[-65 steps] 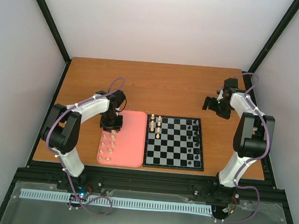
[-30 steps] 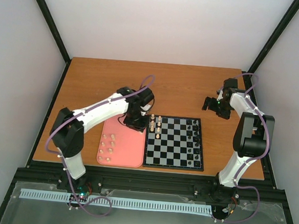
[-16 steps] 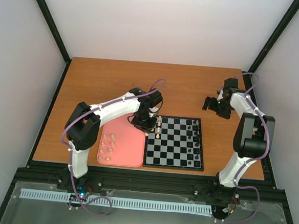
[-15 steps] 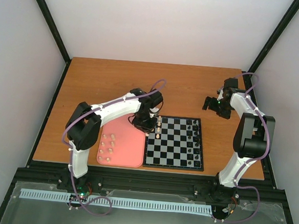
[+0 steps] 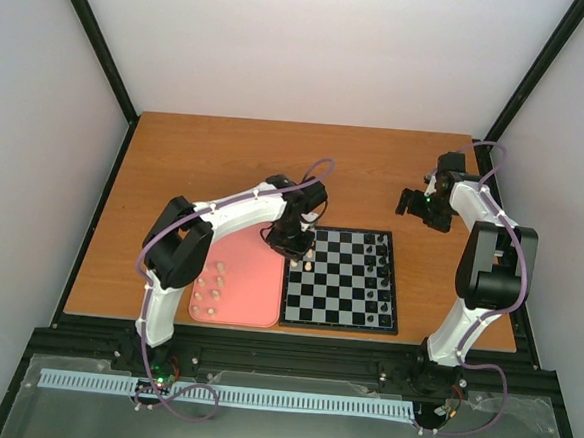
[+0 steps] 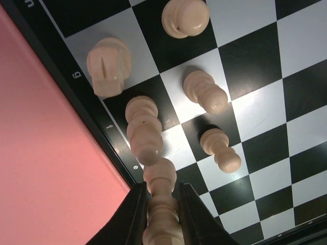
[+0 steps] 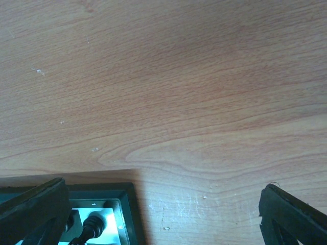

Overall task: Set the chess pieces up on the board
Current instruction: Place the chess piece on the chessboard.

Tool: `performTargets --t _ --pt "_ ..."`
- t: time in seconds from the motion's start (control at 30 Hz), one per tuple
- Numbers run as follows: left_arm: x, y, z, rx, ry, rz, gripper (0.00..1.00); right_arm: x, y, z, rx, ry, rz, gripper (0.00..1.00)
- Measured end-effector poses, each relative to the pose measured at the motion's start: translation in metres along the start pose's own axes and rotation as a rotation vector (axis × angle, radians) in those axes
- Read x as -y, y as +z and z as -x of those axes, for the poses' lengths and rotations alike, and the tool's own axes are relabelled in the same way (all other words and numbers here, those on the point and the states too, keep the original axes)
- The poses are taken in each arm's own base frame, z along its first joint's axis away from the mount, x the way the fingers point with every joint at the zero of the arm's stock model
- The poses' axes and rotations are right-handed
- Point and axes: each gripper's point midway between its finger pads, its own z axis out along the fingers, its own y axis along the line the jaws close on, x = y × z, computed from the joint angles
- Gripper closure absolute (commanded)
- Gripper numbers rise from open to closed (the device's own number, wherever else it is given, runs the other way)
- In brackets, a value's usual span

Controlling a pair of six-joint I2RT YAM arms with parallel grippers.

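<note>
The chequered board [image 5: 338, 304] lies at the table's front centre. A few cream chess pieces [image 5: 311, 236] stand on its left columns, and several more lie on the pink tray [image 5: 207, 283]. My left gripper [image 5: 296, 249] is over the board's left edge. In the left wrist view it [image 6: 162, 219] is shut on a cream chess piece [image 6: 161, 201], just above the squares [image 6: 265, 107], next to several standing cream pieces [image 6: 144, 130]. My right gripper [image 5: 414, 206] hangs open and empty over bare table behind the board's far right corner. It also shows in the right wrist view [image 7: 163, 214].
The salmon-pink tray [image 5: 253, 281] touches the board's left side and shows in the left wrist view [image 6: 51, 163]. Black chess pieces [image 5: 379, 270] stand on the board's right columns; one shows in the right wrist view [image 7: 92, 225]. Black frame rails border the table.
My left arm has swung right from the tray's cream pieces to the board's left edge, carrying a cream piece. The right arm has not moved.
</note>
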Motion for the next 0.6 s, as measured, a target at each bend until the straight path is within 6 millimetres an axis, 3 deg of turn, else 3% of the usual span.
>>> performTargets --t 0.6 --pt "-0.0001 0.007 0.003 -0.006 0.007 0.005 0.96 -0.0006 -0.0025 0.0006 0.007 -0.003 0.0 0.0"
